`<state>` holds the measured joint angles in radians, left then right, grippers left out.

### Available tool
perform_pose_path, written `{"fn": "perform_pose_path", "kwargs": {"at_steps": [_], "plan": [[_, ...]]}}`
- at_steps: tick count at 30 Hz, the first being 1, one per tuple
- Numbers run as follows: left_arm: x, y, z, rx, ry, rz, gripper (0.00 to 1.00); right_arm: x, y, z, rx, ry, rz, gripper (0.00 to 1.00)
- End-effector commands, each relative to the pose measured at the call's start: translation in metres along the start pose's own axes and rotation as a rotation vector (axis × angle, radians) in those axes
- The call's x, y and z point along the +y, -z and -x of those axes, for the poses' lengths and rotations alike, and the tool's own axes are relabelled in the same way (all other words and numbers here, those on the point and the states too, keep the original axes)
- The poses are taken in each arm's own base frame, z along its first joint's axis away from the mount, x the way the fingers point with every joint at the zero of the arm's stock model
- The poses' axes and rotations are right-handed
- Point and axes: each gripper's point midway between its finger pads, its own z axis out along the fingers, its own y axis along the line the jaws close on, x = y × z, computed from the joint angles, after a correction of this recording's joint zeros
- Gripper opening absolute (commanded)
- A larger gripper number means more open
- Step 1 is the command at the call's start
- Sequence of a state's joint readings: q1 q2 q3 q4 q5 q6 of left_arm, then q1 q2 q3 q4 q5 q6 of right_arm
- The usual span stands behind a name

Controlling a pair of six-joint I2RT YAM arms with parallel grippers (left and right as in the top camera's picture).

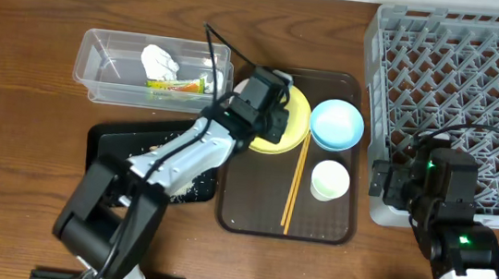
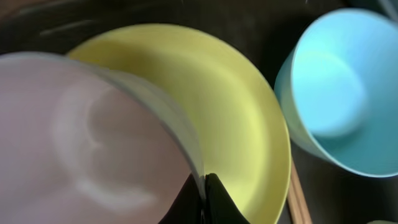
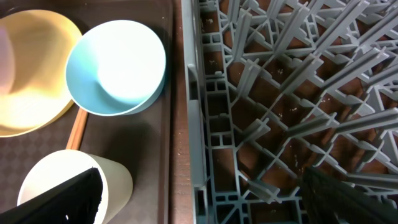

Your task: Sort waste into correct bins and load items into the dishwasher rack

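Fingertips [image 2: 221,205] of the left gripper [image 2: 200,186] stand narrow, pinched on the rim of the pink bowl [image 2: 81,143], which fills the left of the wrist view and is held tilted over the yellow plate [image 2: 236,118]. Just right of the plate sits the blue bowl [image 2: 336,93], and the chopsticks [image 1: 295,181] lie along the plate's right edge and run down the brown tray [image 1: 251,209]. The right gripper [image 3: 202,186] is spread wide and holds nothing; one finger hangs above the cup [image 3: 68,180] on the brown tray, the other above the rack [image 3: 280,93], with the rack's near wall between them. The rack fills the right end of the table [image 1: 13,87], just beside the brown tray. Left of the plate, the clear tub [image 1: 97,45] holds the tissue [image 1: 159,58] and the wrapper [image 1: 179,83], whose yellow, green and red print is too small to read. The black tray [image 1: 110,139] lies below the tub, partly under the left arm, with rice grains [image 1: 191,186] scattered in it.
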<state>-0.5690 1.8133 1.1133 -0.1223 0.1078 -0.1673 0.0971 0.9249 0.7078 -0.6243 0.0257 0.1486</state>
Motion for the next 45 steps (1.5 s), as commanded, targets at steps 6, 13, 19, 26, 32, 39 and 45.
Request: {"fn": "perform_pose_path", "kwargs": {"at_steps": [6,13,19,26,32,39,45], "plan": [[-0.012,0.002,0.006,-0.010,-0.039,-0.005,0.34,0.000,0.004,0.008,-0.022,0.003,0.000,0.99],[-0.032,0.053,0.003,0.034,-0.036,-0.109,0.50,0.000,0.004,0.009,-0.023,0.003,0.000,0.99],[-0.076,0.085,0.001,0.051,-0.002,-0.307,0.50,0.000,0.004,0.009,-0.023,0.003,0.000,0.99],[-0.104,0.063,-0.031,0.141,-0.030,-0.330,0.50,0.000,0.004,0.008,-0.022,0.003,0.000,0.99],[-0.123,0.027,-0.060,0.210,-0.057,-0.324,0.43,0.000,0.004,0.008,-0.022,0.003,0.000,0.99],[-0.113,0.017,-0.067,0.225,-0.050,-0.265,0.19,0.000,0.004,0.008,-0.022,0.003,0.000,0.99],[-0.096,0.042,-0.050,0.197,-0.008,-0.247,0.06,0.000,0.004,0.009,-0.024,0.003,0.001,0.99]]}}
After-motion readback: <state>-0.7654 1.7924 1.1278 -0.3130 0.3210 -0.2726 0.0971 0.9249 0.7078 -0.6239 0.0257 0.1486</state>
